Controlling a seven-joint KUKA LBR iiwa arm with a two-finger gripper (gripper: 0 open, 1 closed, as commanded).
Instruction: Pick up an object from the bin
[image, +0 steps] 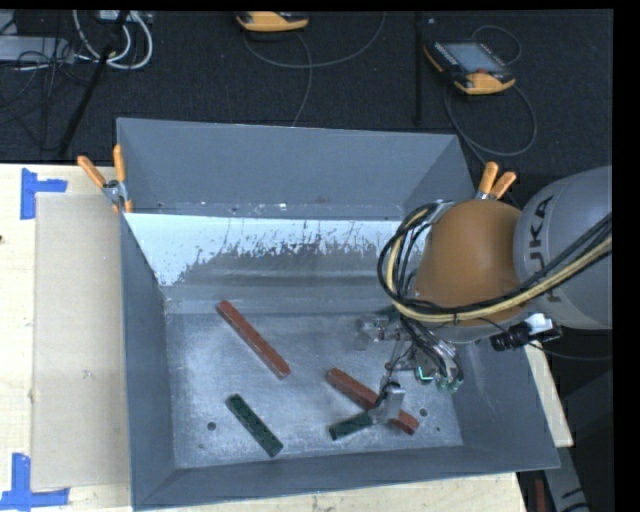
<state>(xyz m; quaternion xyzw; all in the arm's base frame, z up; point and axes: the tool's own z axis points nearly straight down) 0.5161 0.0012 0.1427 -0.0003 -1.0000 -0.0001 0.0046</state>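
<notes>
Where the gripper (386, 398) hangs at lower right, we see a red-brown bar (348, 384) beneath it, a dark green bar (350, 428) beside; its grip we cannot tell.

End effector (386, 398) over brown bar (346, 383), grey bin (300, 180)

Grey metal bin's (200, 365) middle floor lies open; long red-brown flat bar (254, 339), dark green flat strip (252, 424), shorter red-brown bar (350, 384) border it.
</notes>
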